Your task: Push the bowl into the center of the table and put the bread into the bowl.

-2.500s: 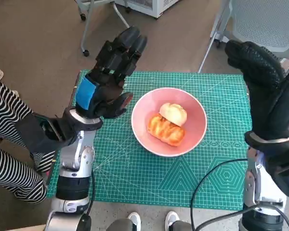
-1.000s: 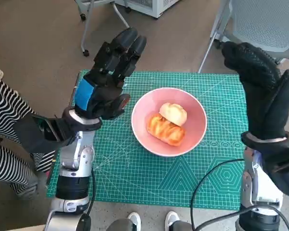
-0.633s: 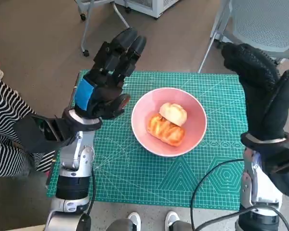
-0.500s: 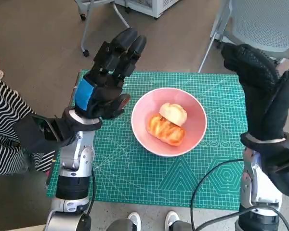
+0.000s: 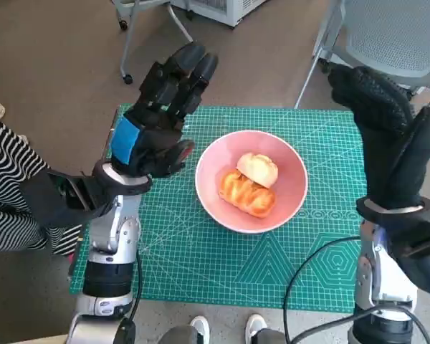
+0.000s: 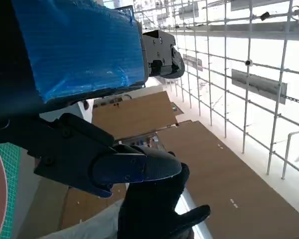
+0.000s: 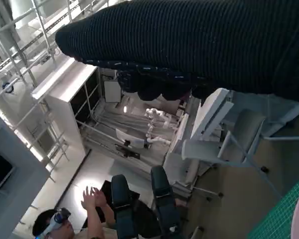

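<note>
A pink bowl [image 5: 295, 188] sits near the middle of the green cutting mat [image 5: 201, 258] in the head view. Two pieces of bread lie in it: a golden braided piece [image 5: 245, 193] and a pale round roll [image 5: 258, 169] behind it. My left hand [image 5: 161, 118] is raised left of the bowl, fingers stretched and close together, holding nothing. My right hand [image 5: 388, 136] is raised to the bowl's right, upright and empty. The left wrist view shows the blue-taped hand [image 6: 74, 59] with the gloved right hand [image 6: 157, 211] beyond it. The glove [image 7: 199, 45] spans the right wrist view.
A person in striped trousers [image 5: 14, 193] sits at the table's left edge. A mesh chair [image 5: 394, 36] stands behind the table's right corner, a chair base [image 5: 140, 29] behind the left. A black cable [image 5: 308, 276] loops over the mat's near right. Another person [image 7: 74, 219] shows in the right wrist view.
Both hands stay raised and empty; the right hand has drifted slightly left. The striped leg at the left has drawn back out of the picture's lower left.
</note>
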Tool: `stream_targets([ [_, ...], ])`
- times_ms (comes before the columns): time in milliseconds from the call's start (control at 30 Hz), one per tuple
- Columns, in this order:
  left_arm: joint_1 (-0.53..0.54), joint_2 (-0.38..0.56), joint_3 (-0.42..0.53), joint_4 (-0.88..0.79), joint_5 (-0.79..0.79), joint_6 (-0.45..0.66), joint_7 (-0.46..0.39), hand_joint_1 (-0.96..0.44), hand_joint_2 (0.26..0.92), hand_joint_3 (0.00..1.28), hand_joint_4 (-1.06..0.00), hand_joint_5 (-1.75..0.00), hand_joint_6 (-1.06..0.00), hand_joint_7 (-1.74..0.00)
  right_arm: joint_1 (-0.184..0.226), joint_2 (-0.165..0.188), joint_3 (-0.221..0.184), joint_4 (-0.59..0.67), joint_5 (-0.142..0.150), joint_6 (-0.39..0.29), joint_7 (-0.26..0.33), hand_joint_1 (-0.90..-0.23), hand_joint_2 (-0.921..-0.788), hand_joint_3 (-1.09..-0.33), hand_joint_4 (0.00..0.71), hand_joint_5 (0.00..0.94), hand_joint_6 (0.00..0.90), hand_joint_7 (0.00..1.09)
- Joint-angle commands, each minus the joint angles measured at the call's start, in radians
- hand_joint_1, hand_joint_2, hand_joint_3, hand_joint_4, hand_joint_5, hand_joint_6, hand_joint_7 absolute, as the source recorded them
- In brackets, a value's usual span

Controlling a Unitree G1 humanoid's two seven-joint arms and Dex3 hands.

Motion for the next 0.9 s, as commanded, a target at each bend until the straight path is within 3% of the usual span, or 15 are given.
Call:
stream_targets([
  [33,-0.002,0.001,0.003,-0.007,-0.009,0.005,-0.004,-0.69,0.921,0.37,0.00,-0.09,0.00,-0.46,0.024,0.009,0.010,0.022,-0.002,-0.009,-0.003,-0.716,-0.921,-0.664,0.241,0.000,0.126,0.57],
  [433,-0.008,0.012,0.004,-0.008,-0.008,0.008,-0.015,-0.69,0.921,0.38,0.00,-0.06,0.00,-0.47,0.022,0.002,0.022,0.051,-0.023,-0.054,-0.002,-0.706,-0.921,-0.697,0.240,0.001,0.114,0.56],
  [900,-0.005,0.028,0.008,-0.015,-0.010,0.012,-0.027,-0.69,0.921,0.38,0.00,-0.05,0.00,-0.47,0.016,0.006,0.031,0.076,-0.021,-0.076,-0.005,-0.713,-0.921,-0.700,0.241,0.001,0.110,0.56],
])
